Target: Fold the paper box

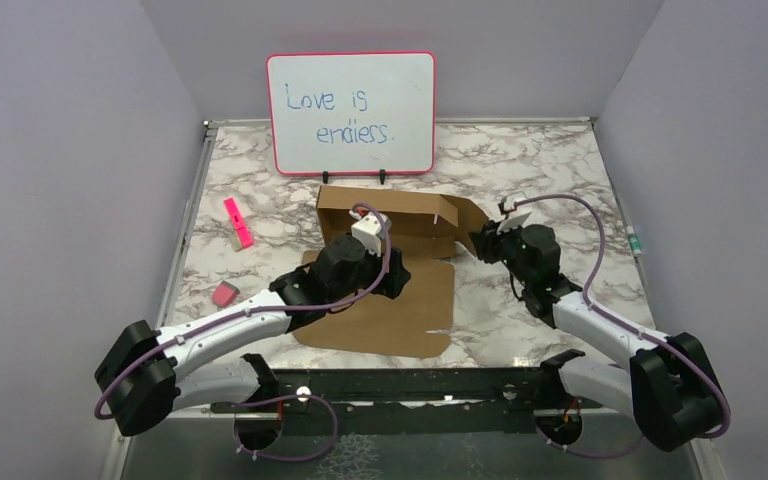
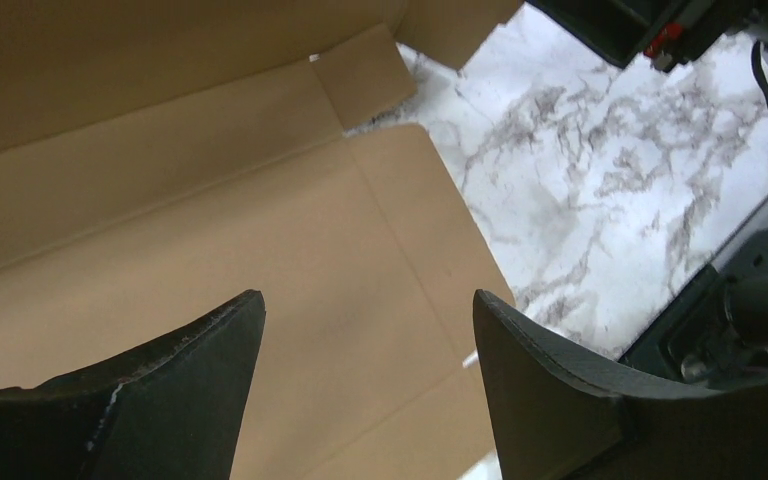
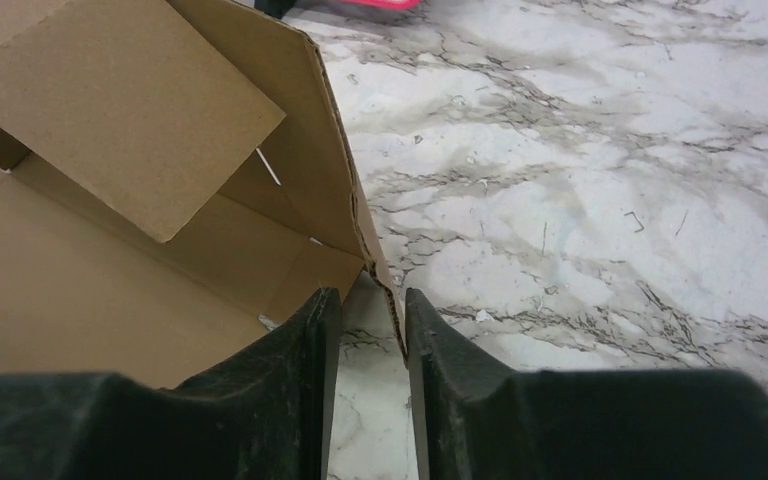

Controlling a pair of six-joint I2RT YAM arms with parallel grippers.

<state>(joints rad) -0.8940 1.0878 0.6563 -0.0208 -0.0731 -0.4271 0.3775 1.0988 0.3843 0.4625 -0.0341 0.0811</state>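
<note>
Paper box sits central on the worktop, far flaps raised: light, stiff card, we judge, best pinched at flap edges. Left hand gapes above its floor; right hand straddles a flap edge, grip unclear.

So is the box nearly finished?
Not yet. Done: the box has its back wall and right flap standing up. In hand: the right tool straddles that flap's edge, and the open left tool hovers over the base. Left: the front panel lies flat, and nothing is closed.
</note>
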